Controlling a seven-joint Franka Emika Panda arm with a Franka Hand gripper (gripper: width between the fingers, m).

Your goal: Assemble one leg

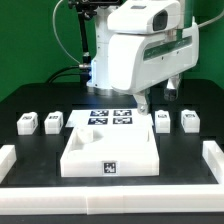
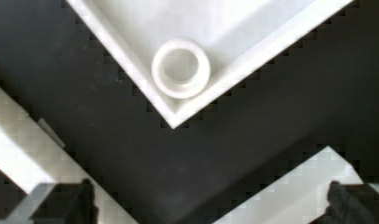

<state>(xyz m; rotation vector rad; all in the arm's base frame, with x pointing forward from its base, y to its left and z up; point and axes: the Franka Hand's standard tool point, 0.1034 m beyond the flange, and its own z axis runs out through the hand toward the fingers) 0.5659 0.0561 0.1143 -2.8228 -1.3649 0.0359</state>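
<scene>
Four small white legs with marker tags stand on the black table, two at the exterior view's left (image 1: 27, 122) (image 1: 52, 121) and two at its right (image 1: 163, 121) (image 1: 187, 120). The large white square tabletop (image 1: 88, 157) lies in the front middle. My gripper (image 1: 143, 104) hangs just off the tabletop's near right corner, well away from all the legs. In the wrist view a corner of the tabletop (image 2: 257, 40) with its round socket (image 2: 181, 67) points toward my gripper (image 2: 207, 206). The jaws stand wide open with nothing between them. No leg shows in the wrist view.
The marker board (image 1: 110, 118) lies flat behind the tabletop. White border blocks stand at the exterior view's left (image 1: 8, 160) and right (image 1: 213, 158) table edges. A white surface (image 2: 319, 180) shows near one finger in the wrist view; I cannot tell what it is.
</scene>
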